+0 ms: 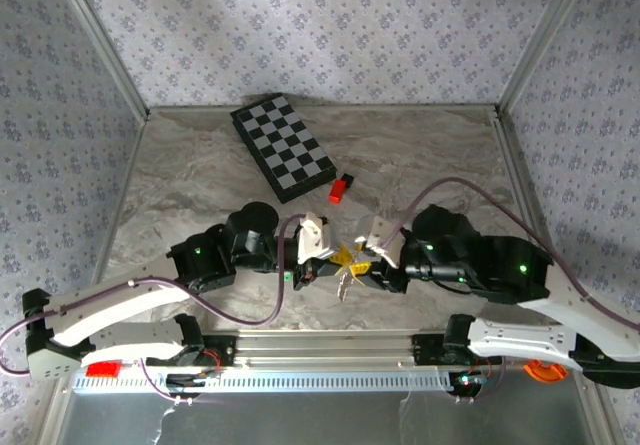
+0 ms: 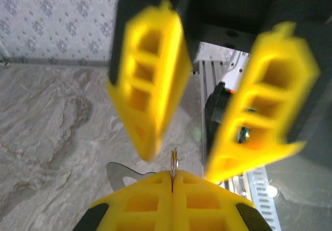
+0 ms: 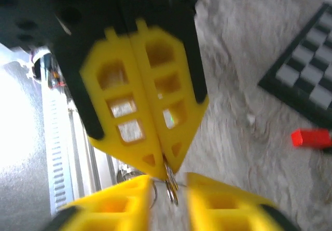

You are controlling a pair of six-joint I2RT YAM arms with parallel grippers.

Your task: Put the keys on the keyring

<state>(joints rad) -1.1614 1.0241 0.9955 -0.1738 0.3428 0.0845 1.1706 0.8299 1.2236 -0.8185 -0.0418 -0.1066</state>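
The keyring (image 2: 174, 161) was up off the bench (image 1: 200, 185), at the middle of its near side where the two arms met. It stood edge-on, pinched in the tips of the left hand (image 3: 165, 168), whose fingers were pressed together on the thin wire. The right hand (image 2: 181, 158) faced it with its fingers apart, one on each side of the ring, and I could see nothing gripped between them. A flat silvery piece (image 2: 122, 175) hung just beside the ring, low in the left wrist view. It may have been the key's blade, but I could not tell, and the green head was too small to pick out. The ring looked very light, stiff and springy. It was bare metal, so it would probably be slick against the pads and apt to twist or slip out of a fingertip pinch. A hold across the flat of the coil, away from the split end, would seem best, leaving the opening free. The key would likely be just as light and rigid. It would be best taken by its plastic head, which should give more grip than the blade and keep the hole clear. Neither seemed fragile. The likelier trouble was a small part swinging or dropping to the bench.
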